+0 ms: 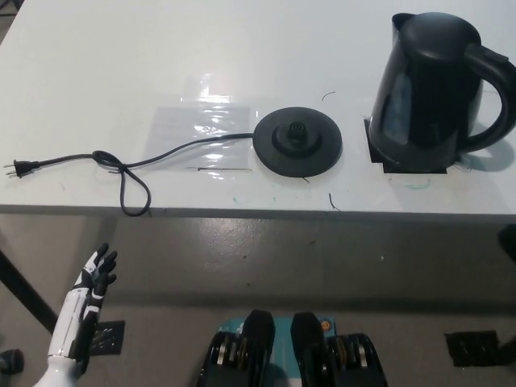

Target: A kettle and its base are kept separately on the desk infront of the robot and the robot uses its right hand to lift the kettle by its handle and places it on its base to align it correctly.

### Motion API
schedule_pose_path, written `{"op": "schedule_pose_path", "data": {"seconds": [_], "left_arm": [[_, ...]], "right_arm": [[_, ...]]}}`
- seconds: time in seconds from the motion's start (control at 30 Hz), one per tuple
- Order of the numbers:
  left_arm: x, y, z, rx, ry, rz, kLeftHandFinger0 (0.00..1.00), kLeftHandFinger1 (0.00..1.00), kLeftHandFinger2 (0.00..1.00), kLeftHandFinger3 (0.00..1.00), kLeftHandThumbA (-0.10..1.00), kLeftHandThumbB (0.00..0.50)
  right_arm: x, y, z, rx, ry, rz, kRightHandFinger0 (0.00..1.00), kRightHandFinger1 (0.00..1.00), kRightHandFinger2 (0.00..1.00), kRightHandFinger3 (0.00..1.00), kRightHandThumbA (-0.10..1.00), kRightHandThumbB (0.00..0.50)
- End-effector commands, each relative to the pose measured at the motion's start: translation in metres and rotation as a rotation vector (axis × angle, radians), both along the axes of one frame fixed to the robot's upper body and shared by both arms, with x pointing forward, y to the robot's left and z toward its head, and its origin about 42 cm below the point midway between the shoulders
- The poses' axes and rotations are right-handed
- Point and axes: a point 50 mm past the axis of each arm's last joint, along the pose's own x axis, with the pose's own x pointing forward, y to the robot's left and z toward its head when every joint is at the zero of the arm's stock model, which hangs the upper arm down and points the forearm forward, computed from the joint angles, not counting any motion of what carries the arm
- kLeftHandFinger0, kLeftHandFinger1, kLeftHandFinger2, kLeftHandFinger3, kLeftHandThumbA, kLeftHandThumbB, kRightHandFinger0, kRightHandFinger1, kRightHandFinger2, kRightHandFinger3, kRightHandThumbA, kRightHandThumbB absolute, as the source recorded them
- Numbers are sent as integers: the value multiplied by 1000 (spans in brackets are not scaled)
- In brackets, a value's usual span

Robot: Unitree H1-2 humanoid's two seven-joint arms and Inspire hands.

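A black kettle [431, 89] stands upright at the front right of the white desk [97, 56], its handle [500, 97] facing right. Its round black base [297, 143] lies apart from it, to its left near the desk's middle. Only a dark sliver of my right hand [508, 240] shows at the picture's right edge, below the desk's front edge and well short of the kettle; its fingers are not visible. Down at the lower left, off the desk, my white left hand [95, 278] rests open with its fingers spread.
The base's black cord [129, 173] runs left in a loop to a plug [20, 168] near the desk's left side. A clear taped patch [205, 129] lies left of the base. Black tape marks [407, 165] frame the kettle's foot. The desk's front edge [242, 211] crosses mid-picture.
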Motion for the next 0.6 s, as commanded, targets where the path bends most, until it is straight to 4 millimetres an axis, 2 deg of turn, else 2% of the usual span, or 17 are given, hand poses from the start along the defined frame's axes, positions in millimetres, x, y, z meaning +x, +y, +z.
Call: {"op": "schedule_pose_path", "data": {"seconds": [0.0, 0.03, 0.07, 0.1, 0.17, 0.2, 0.3, 0.37, 0.5, 0.57], "left_arm": [[7, 1, 18, 10, -85, -4, 1000, 1000, 1000, 1000, 958, 202], [6, 0, 18, 7, -86, -8, 1000, 1000, 1000, 1000, 955, 204], [6, -1, 17, 5, -85, -10, 1000, 1000, 1000, 1000, 955, 204], [6, -1, 17, 4, -84, -10, 1000, 1000, 1000, 1000, 945, 211], [4, -1, 16, 4, -81, -9, 1000, 1000, 1000, 1000, 943, 212], [4, 0, 15, 9, -72, -8, 1000, 1000, 1000, 1000, 943, 217], [4, -1, 15, 18, -74, -9, 1000, 1000, 1000, 1000, 949, 201], [5, -1, 14, 21, -75, -9, 1000, 1000, 1000, 1000, 952, 200], [4, 0, 14, 18, -72, -9, 1000, 1000, 1000, 1000, 946, 190], [4, 0, 14, 13, -70, -10, 1000, 1000, 1000, 1000, 941, 188]], "right_arm": [[31, -17, 27, 54, 2, 34, 1000, 1000, 1000, 1000, 1000, 334], [43, -19, 32, 64, 17, 58, 1000, 1000, 1000, 1000, 1000, 327], [46, -19, 32, 67, 23, 66, 1000, 1000, 1000, 1000, 1000, 327], [47, -19, 33, 67, 26, 69, 1000, 1000, 1000, 1000, 1000, 300], [50, -18, 33, 74, 32, 77, 1000, 1000, 1000, 1000, 1000, 317], [62, -16, 35, 83, 57, 80, 1000, 1000, 1000, 1000, 1000, 323], [78, -12, 38, 110, 100, 105, 1000, 1000, 1000, 1000, 996, 343], [81, -11, 38, 115, 108, 109, 1000, 1000, 1000, 1000, 996, 342], [97, -4, 39, 135, 131, 134, 1000, 1000, 1000, 1000, 1000, 294], [104, -1, 40, 145, 142, 148, 1000, 1000, 1000, 1000, 1000, 295]]}}
